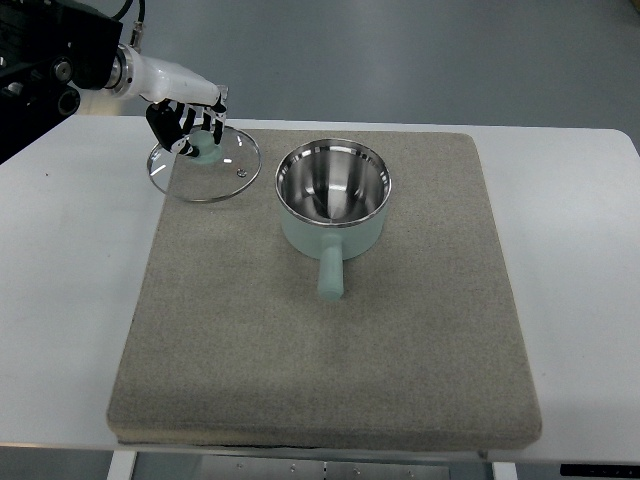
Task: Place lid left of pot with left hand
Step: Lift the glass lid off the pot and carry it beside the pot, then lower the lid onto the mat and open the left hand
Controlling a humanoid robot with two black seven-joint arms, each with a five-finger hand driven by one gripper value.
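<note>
holding lid [205, 163]: left hand [188, 118] | pot [332, 193]: empty, uncovered

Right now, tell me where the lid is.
In the top view the lid sits left of the pot, at the mat's far-left corner, under the left hand.

Left arm cut off by the picture's top-left corner; only forearm and wrist show behind the left hand [188, 117]. Knob [206, 152] of the lid [205, 163] partly hidden under the dark fingers [215, 128]; whether they clasp it or only rest on it cannot be told. Counter [70, 260] runs out of view left of the fingers, also right. Mat [330, 350] hides the counter beneath it. Pot [332, 196] floor blurred by reflections
</note>
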